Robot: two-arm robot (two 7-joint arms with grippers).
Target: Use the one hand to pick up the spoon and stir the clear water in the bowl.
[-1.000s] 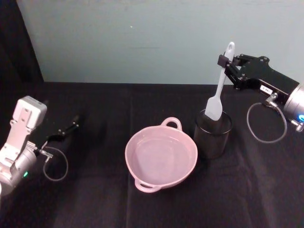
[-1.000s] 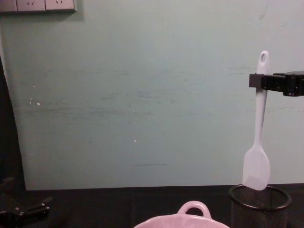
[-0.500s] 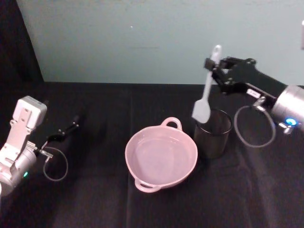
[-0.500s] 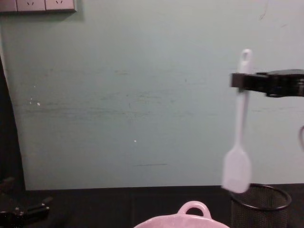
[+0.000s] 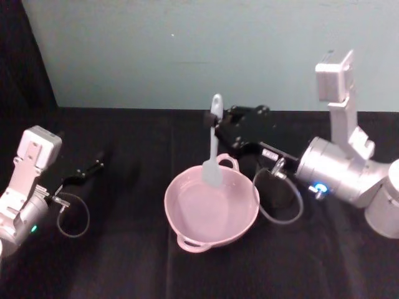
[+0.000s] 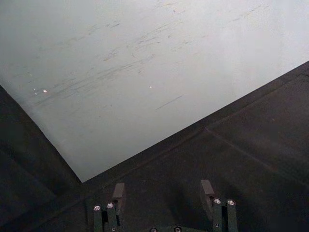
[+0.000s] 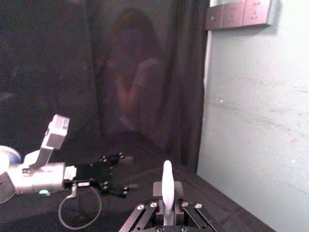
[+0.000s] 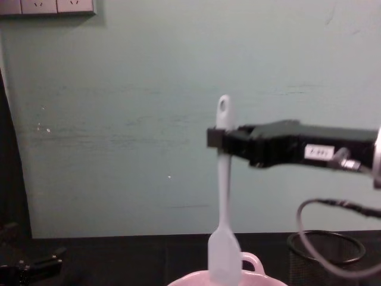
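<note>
Right claw (image 5: 213, 122) is clamped on the spoon (image 5: 213, 152) right near the top of its handle. In the head view the spoon hangs upright at centre frame, scoop over the far side of the bowl (image 5: 173, 208), close to its loop handle. Can't tell if it's touching anything yet.

My worry: with a grip that high, the spoon could swivel once stirring starts. It could also clip the rim going down and shove the bowl.

Left claw (image 5: 82, 174) is parked at the left edge, fingers apart.

Head view looks down at the table (image 5: 124, 261); chest view looks across; both share the bowl (image 5: 193, 219).
</note>
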